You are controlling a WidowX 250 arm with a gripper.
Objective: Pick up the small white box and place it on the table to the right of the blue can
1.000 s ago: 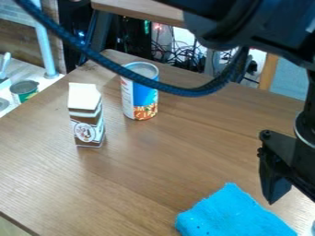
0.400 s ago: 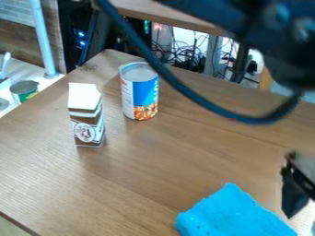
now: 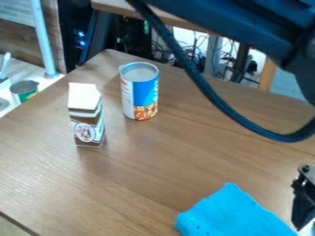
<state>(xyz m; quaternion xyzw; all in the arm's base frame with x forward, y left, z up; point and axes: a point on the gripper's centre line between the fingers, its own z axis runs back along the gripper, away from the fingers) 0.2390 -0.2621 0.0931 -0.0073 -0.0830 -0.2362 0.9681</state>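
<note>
A blue cloth [image 3: 227, 214] lies on the wooden table [image 3: 111, 184] at the near edge of the view, one corner pointing away toward the far side; its full outline is cut off, so its long axis cannot be told. The gripper [image 3: 302, 209] is just to its right, at the view's edge; whether it is wide or narrow cannot be told. The arm's cable [image 3: 212, 97] loops across above the table. Well apart from the cloth, farther left, a brown-and-white carton [image 3: 86, 115] stands upright, its top folded shut, near an upright, closed tin can [image 3: 140, 94]. Beyond the table's left edge sits a green can [image 3: 25, 91], contents unclear.
</note>
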